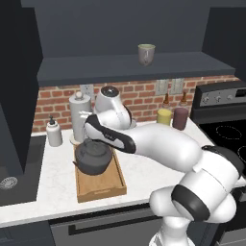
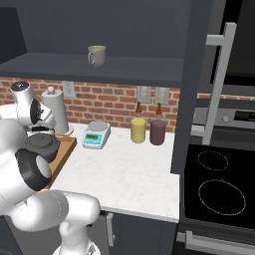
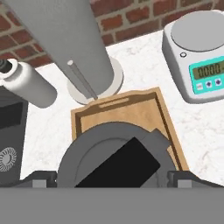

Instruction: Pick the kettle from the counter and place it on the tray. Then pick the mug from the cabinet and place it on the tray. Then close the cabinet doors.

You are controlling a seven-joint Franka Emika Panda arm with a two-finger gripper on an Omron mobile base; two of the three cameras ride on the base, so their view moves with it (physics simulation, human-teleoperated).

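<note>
The dark grey kettle point(image 1: 93, 156) sits upright on the far half of the wooden tray point(image 1: 102, 188), which lies on the white counter point(image 1: 153, 168). My gripper point(image 3: 113, 178) hangs just above the kettle point(image 3: 109, 153), open, with one fingertip on each side of it and nothing held. From the right, the gripper point(image 2: 39, 130) hovers over the kettle point(image 2: 42, 145). The grey-green mug point(image 1: 146, 54) stands on the shelf of the open cabinet point(image 1: 129, 69). Both cabinet doors stand open, one at the left point(image 1: 17, 86) and one at the right point(image 2: 199, 84).
A paper towel roll point(image 1: 79, 113) and a soap bottle point(image 1: 54, 132) stand behind the tray, a scale point(image 2: 97, 134) to its right. Yellow point(image 1: 164, 116) and maroon point(image 1: 180, 117) canisters sit by the wall. The stove point(image 1: 226, 132) is at the right, the sink point(image 1: 9, 181) at the left.
</note>
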